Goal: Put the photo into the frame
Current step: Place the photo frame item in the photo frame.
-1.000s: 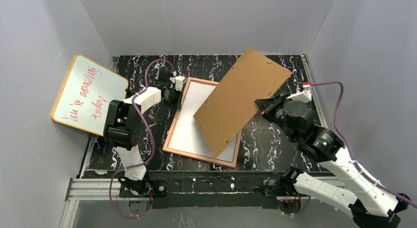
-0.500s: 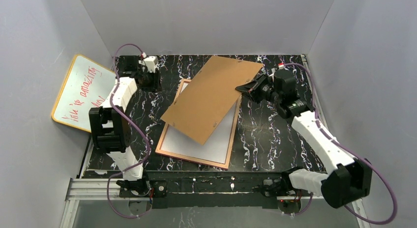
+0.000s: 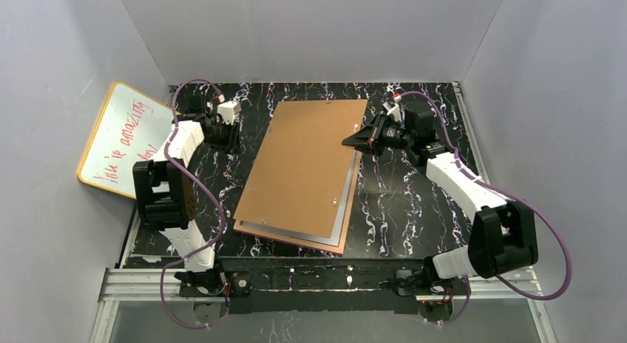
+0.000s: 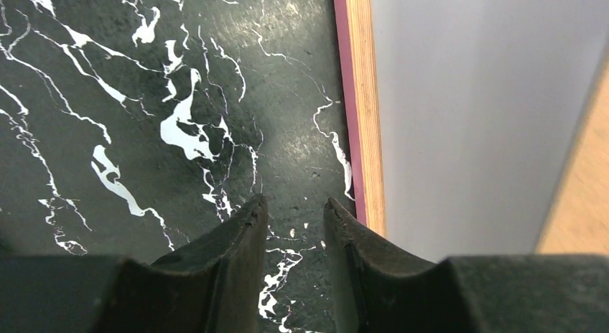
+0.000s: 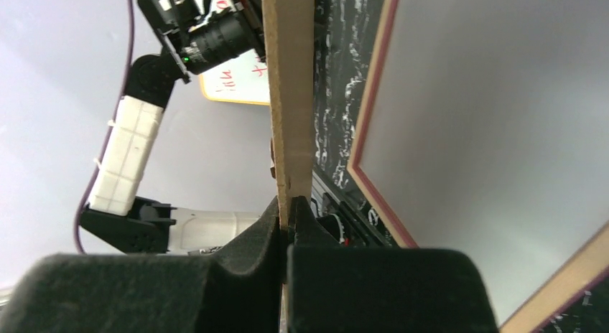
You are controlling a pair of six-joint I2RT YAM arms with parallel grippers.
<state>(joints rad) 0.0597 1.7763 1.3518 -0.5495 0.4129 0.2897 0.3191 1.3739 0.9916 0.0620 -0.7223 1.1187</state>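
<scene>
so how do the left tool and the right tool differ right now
The left tool has its jaws a little apart with nothing between them; the right tool is shut on the edge of the brown backing board. The left tool points at bare table beside the frame; the right tool is at the board's right edge. Both are black.

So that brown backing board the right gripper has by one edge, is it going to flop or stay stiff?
Probably stiff: the backing board looks flat and unbent though the right gripper pinches only one edge. Likely light, since that small pinch holds its edge up. It may slide over the frame, being smooth.
</scene>
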